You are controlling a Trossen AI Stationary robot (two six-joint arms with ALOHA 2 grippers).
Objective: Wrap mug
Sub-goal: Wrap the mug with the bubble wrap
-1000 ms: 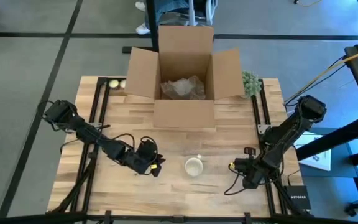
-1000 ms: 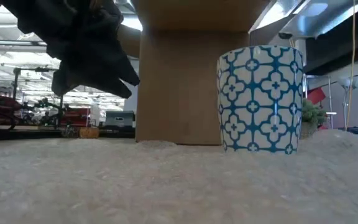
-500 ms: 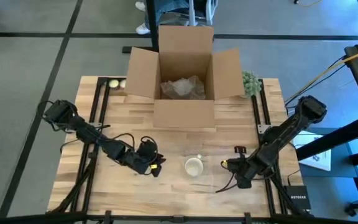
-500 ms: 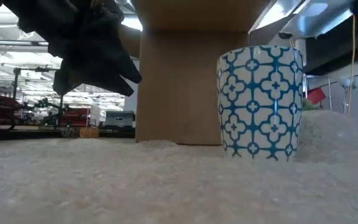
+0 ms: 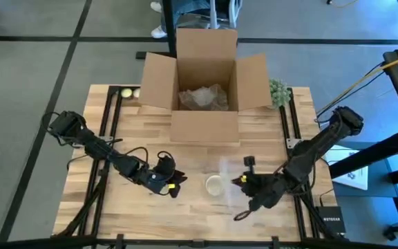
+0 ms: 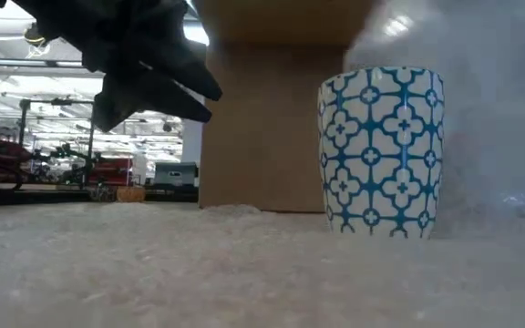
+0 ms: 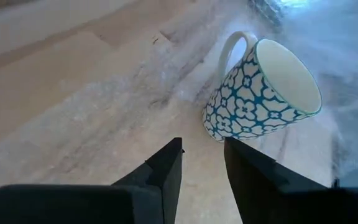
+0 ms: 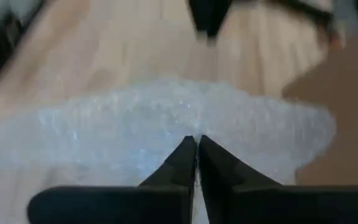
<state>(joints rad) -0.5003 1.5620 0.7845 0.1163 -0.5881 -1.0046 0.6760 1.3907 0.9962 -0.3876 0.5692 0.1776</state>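
A white mug (image 5: 214,185) with a blue tile pattern stands upright on a clear bubble wrap sheet (image 6: 244,273) near the table's front middle. Its handle (image 7: 232,50) shows in the left wrist view. My left gripper (image 5: 177,187) hovers just left of the mug, open, with nothing between its fingers (image 7: 202,152). My right gripper (image 5: 240,181) is just right of the mug, shut on the wrap's right edge. The raised wrap (image 6: 481,109) stands as a hazy curtain beside the mug (image 6: 383,146). My right gripper pinches the bubble wrap's edge (image 8: 194,132) between its two fingertips, coming from the table's right side. That edge is lifted off the table and bulges toward the mug, while the rest of the sheet lies flat under the mug.
An open cardboard box (image 5: 204,76) with crumpled wrap inside stands at the far middle. A small green plant (image 5: 278,92) sits to its right and two pale balls (image 5: 126,93) to its left. Cables trail from both arms over the wooden table (image 5: 116,207).
My right gripper has gone toward the table's left, up to the mug, staying shut on the wrap. The wrap's right edge has been lifted and carried over against the mug's right side; the part under the mug has stayed flat. The mug has not moved.
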